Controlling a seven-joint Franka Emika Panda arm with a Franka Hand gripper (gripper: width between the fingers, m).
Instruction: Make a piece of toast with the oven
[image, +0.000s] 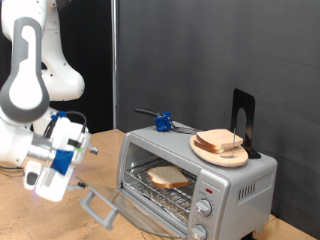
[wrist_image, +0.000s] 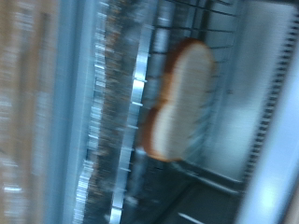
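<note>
Exterior view. We see the robot arm (image: 35, 70) filling the upper left of the frame, with its gripper (image: 62, 150) at the left middle, hanging over the wooden table (image: 25, 215) and close to the oven (image: 200, 180). The gripper touches nothing and nothing lies between its fingers; how far it is open we cannot tell, since the fingers are too small and partly hidden by the blue and white hand.

The oven stands at the lower right of the frame. Its glass door (image: 110, 205) is dropped open toward the lower left. On the wire rack (image: 160, 190) inside lies the piece of toast (image: 167, 177), flat and pale with a brown crust. We count 2 round knobs (image: 204, 208) on the front panel at the right of the opening.

On top of the oven rests a plate (image: 222, 157) carrying a stack of bread slices (image: 220, 142). A black stand (image: 243, 118) rises just behind it, and a small blue object (image: 161, 122) sits at the oven's upper left corner.

Wrist view. The picture is blurred. We make out the slice (wrist_image: 182, 98) on the rack bars (wrist_image: 224, 28) inside the oven; the fingers do not show.
</note>
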